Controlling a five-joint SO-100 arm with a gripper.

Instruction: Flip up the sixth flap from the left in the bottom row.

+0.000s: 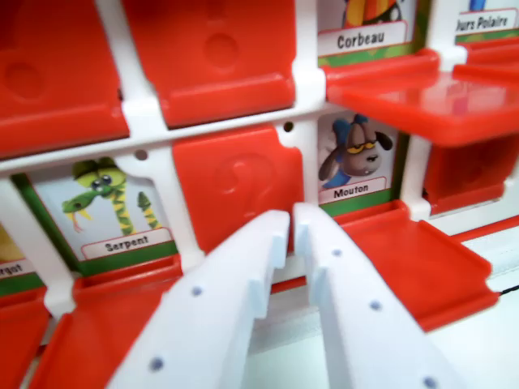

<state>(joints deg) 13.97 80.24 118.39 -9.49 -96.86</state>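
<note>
The board (304, 89), a white frame of red flaps, fills the wrist view beyond the gripper (292, 220). Just past the fingertips stands one flap (235, 182) upright, its red back with a question mark facing the camera; judging by the gripper's aim, this is likely the task's flap, and if so the flip looks done or nearly done, though the row cannot be counted from here. To either side of the tips the neighbours lie flat: the Serpent card (109, 207) shows towards the wrist view's left and the Mouton card (357, 158) towards its right, their flaps (418, 259) folded down in front. Higher up, beyond the tips, a Corbeau card (365, 28) is also exposed. The gripper reaches forward and low, its white jaws nearly closed with only a thin gap, holding nothing; the tips sit at or touching the upright flap's lower edge, and contact cannot be settled.
</note>
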